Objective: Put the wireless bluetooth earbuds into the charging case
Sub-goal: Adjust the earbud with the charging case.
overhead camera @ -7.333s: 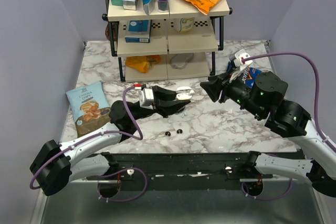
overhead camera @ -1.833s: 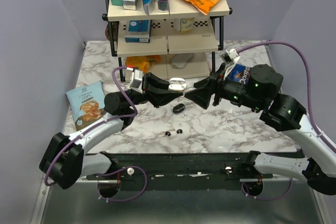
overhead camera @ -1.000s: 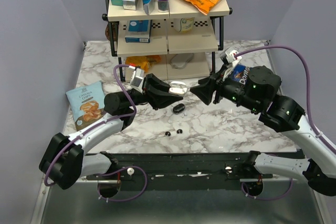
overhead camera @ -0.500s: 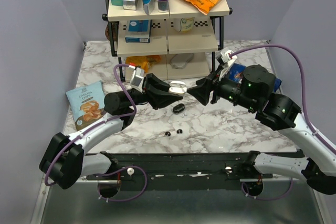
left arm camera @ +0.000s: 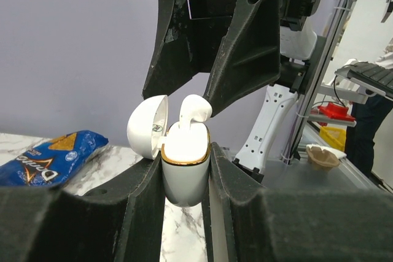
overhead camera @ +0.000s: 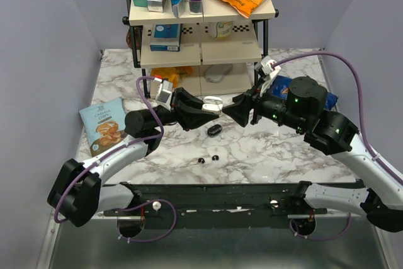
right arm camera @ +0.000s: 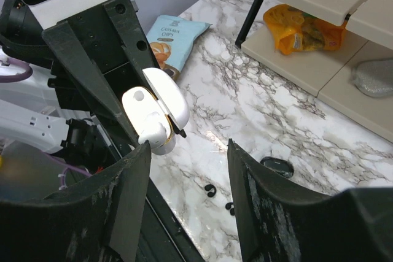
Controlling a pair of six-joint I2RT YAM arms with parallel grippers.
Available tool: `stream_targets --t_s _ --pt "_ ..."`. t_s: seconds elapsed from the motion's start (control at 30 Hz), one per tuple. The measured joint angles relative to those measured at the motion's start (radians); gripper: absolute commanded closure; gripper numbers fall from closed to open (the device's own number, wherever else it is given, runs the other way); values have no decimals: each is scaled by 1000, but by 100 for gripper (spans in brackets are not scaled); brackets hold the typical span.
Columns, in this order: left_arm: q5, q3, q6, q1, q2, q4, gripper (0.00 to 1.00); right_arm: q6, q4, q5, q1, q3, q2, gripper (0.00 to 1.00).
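My left gripper (overhead camera: 211, 104) is shut on a white charging case (left arm camera: 184, 182) with a gold rim, held above the table. Its lid (left arm camera: 146, 128) is swung open and a white earbud (left arm camera: 193, 110) stands up out of it. My right gripper (overhead camera: 230, 109) is open and empty, facing the case from the right with a short gap. In the right wrist view the case (right arm camera: 161, 141) sits just past the left fingertip (right arm camera: 142, 151). On the marble below lie a small black oval case (overhead camera: 215, 130) and two tiny black earbuds (overhead camera: 201, 160) (overhead camera: 215, 157).
A three-tier shelf rack (overhead camera: 201, 36) with snack boxes and bags stands at the back. A chips bag (overhead camera: 106, 127) lies at the left. A blue Doritos bag (overhead camera: 286, 86) lies behind my right arm. The table's front rail (overhead camera: 214, 196) runs just below the black earbuds.
My right gripper has edged left toward the held case and opened slightly. My left gripper and the case have moved slightly left and turned, while the black pieces on the table have stayed put.
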Motion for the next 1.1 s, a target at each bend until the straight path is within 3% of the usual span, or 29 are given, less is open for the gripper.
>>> stream_targets --t_s 0.5,0.83,1.1 --pt "0 0 3 -10 2 -11 100 0 6 -11 2 26 46 36" --pt "0 0 31 -16 1 -10 100 0 8 0 2 46 63 26" --pt "-15 -31 112 -16 -57 -10 100 1 27 110 2 -32 -80 26"
